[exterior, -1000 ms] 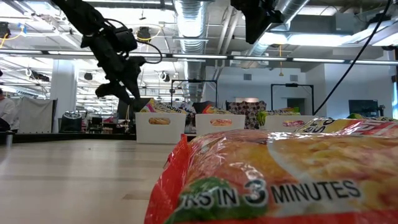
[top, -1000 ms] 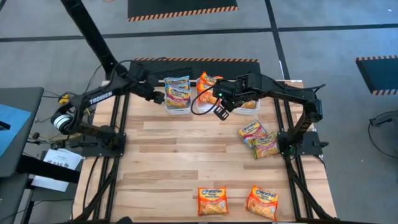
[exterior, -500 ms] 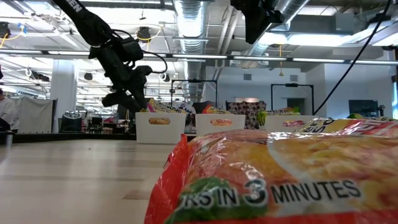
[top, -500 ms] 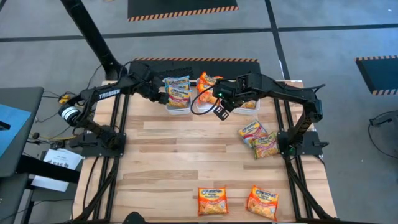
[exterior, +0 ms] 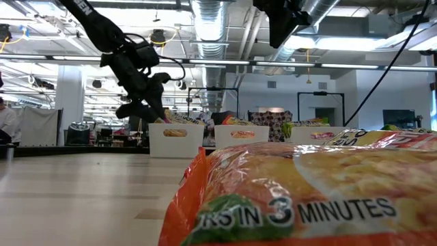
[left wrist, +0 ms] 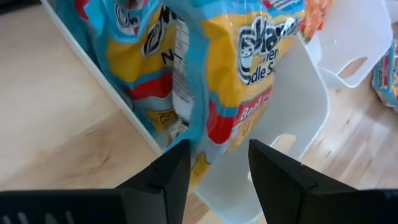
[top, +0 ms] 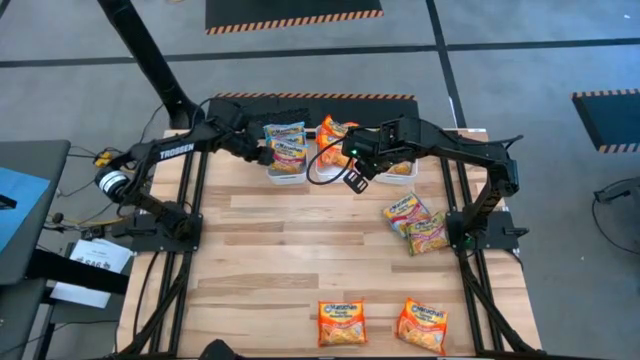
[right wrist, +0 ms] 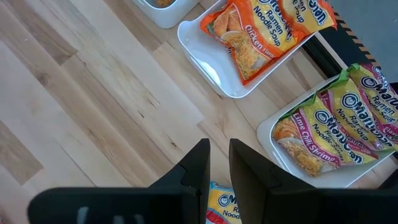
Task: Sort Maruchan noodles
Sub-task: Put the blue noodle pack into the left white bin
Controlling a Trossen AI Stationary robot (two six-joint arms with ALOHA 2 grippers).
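Roughly half sorted, judging by the layout: pale yellow-blue packets (left wrist: pixel 249 68) standing in the left tray (left wrist: pixel 298 124), orange chicken packets crowded in the middle tray (right wrist: pixel 211 68), green-yellow lime chili shrimp packets (right wrist: pixel 336 121) stacked in the right tray (right wrist: pixel 273 134), all three trays lined up along the far edge of the worktop (top: pixel 290 260). Left to sort, four loose packets: a pink-marked packet (top: pixel 405 211) and a greenish packet (top: pixel 428 234) touching each other near the right side, plus two orange packets (top: pixel 341 322) (top: pixel 421 325) lying apart at the near edge, one of them filling the foreground of the low view. Left pincer (left wrist: pixel 217 165) released and empty, fingers spread on either side of the left tray's near wall, just beside the pale packets. Right pincer (right wrist: pixel 219 165) poised above bare wood just in front of the middle and right trays, fingers parted by a narrow gap, grasping nothing. Plenty of open room across the middle of the worktop for either arm to swing. Tighter going at the back, with tray walls close together and both pincers near each other there. Care likely needed at the near edge, with the orange pair close to the drop, and at the right side, where the touching pair sits beside the right arm's base.
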